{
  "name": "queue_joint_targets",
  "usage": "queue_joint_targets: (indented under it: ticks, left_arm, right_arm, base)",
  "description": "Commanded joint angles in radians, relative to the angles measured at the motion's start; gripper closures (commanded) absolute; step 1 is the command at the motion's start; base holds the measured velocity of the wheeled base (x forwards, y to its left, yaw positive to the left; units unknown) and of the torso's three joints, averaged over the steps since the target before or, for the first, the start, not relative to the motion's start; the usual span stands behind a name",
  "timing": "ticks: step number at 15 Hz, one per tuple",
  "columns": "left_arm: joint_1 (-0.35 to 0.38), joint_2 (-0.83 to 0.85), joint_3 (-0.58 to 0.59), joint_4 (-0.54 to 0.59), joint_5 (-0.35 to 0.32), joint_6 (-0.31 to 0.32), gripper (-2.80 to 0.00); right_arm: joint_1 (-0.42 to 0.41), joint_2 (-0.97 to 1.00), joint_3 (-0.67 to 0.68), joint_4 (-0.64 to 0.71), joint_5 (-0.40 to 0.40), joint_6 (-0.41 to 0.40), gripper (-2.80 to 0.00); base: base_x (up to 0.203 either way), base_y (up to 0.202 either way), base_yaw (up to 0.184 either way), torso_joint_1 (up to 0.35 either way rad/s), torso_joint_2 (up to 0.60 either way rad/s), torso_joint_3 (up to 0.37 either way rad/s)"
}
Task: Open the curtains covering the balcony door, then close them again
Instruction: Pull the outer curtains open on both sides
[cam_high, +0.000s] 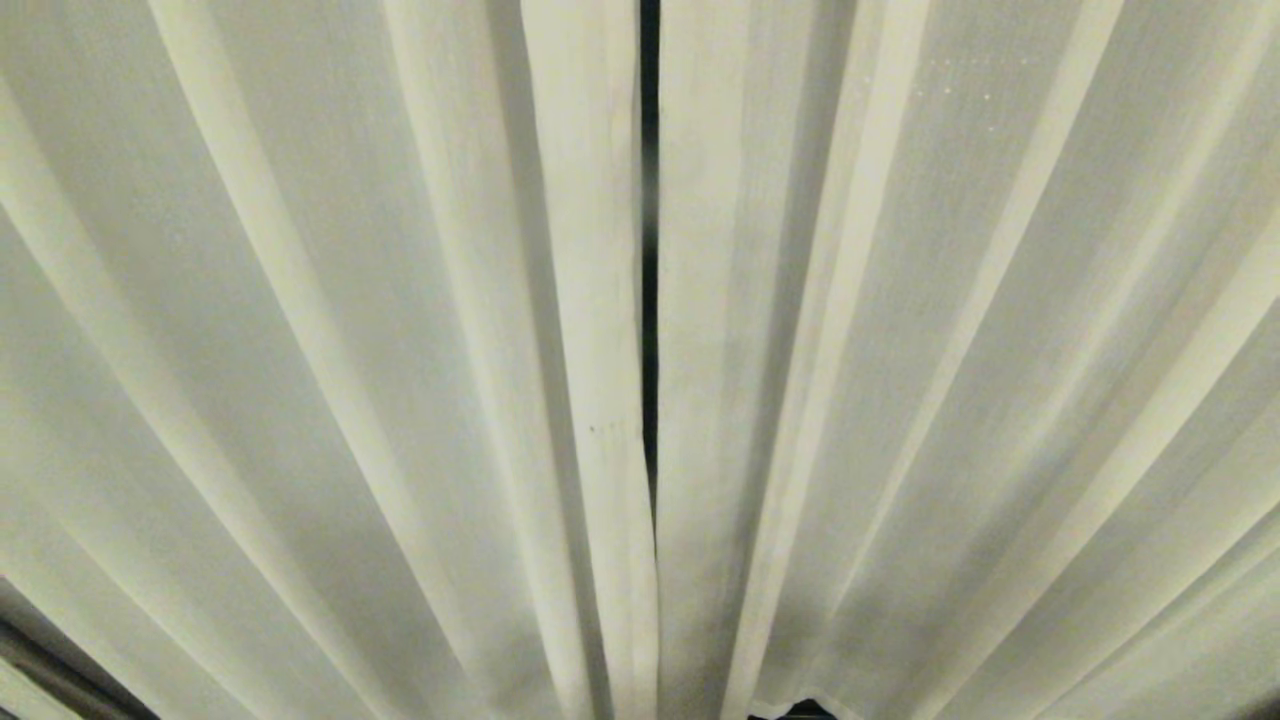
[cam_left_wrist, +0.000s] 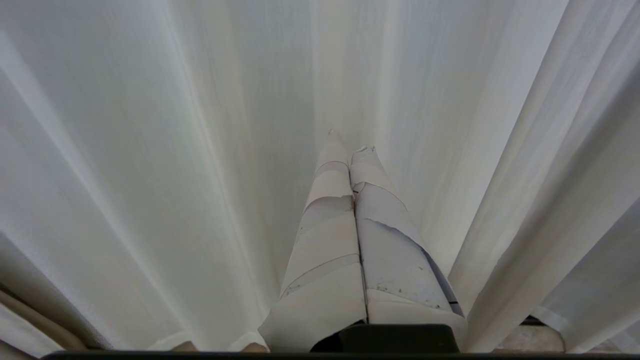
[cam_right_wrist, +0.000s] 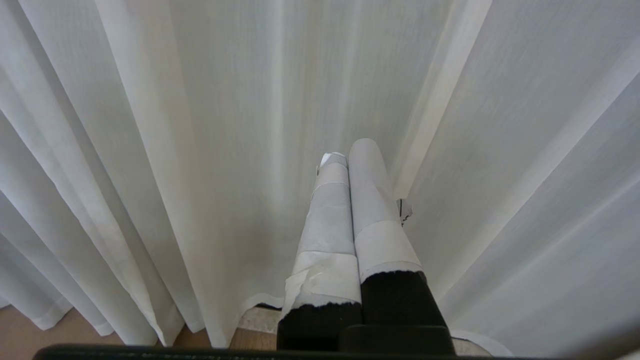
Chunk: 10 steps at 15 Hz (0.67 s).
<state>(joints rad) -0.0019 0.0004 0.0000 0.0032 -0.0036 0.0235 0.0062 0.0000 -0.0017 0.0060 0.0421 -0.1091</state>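
Two cream curtains fill the head view, the left panel (cam_high: 300, 350) and the right panel (cam_high: 950, 350), hanging in soft vertical folds. Their hemmed edges nearly meet, leaving a thin dark slit (cam_high: 650, 250) where the balcony door shows behind them. Neither arm is in the head view. In the left wrist view my left gripper (cam_left_wrist: 350, 145), its fingers wrapped in white tape, is shut with nothing in it, pointing at curtain fabric (cam_left_wrist: 175, 150). In the right wrist view my right gripper (cam_right_wrist: 347, 152), also taped, is shut and empty in front of the curtain (cam_right_wrist: 225, 125).
Under the curtain hems a pale stone sill (cam_right_wrist: 257, 317) and wooden floor (cam_right_wrist: 30, 332) show in the right wrist view. A dark frame strip (cam_high: 55, 675) appears at the lower left of the head view.
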Motion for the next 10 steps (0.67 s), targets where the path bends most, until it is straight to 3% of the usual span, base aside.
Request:
queue_joint_targets:
  ticks: [1,5,10]
  left_arm:
    - [0.0,0.0,0.0,0.0,-0.004,0.02,0.0]
    - [0.0,0.0,0.0,0.0,0.004,0.027,0.0]
    - [0.0,0.0,0.0,-0.002,0.016,-0.019,0.0]
  right_arm:
    - [0.0,0.002,0.0,0.0,0.001,-0.001,0.0]
    - [0.001,0.002,0.0,0.0,0.001,-0.001,0.0]
    - [0.001,0.002,0.0,0.0,0.001,-0.001,0.0]
  base:
    - [0.0,0.0,0.0,0.0,0.0,0.0]
    - [0.0,0.0,0.0,0.0,0.0,0.0]
    - [0.0,0.0,0.0,0.0,0.0,0.0]
